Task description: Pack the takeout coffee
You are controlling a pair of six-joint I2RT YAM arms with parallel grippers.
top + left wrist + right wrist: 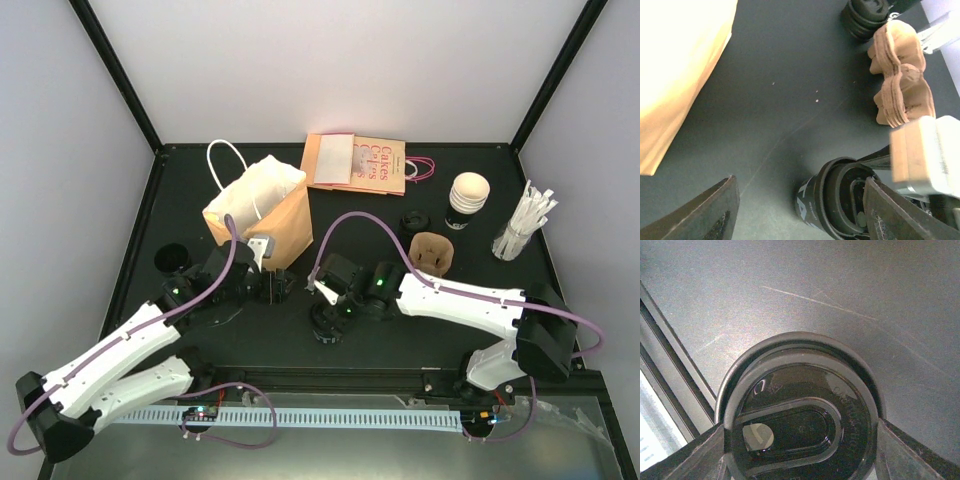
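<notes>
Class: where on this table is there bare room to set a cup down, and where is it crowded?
Bare: the table's back left corner, between bag and wall; the gap between bag and carrier; the near strip by the right arm. Crowded: back right, with carrier, lids, open cup, straws; centre, where right pincer holds the lidded cup beside left pincer.

We have two matching arms. The left arm and the right arm are each built of smooth white links joined by chunky black joints, with small dark dots like screws along the white shells. A purple cable loops loosely along each arm, and a green light glows on each black forearm. Our left gripper and right gripper are black, each with a small white block behind it. Their fingers are dark, matte wedges.
</notes>
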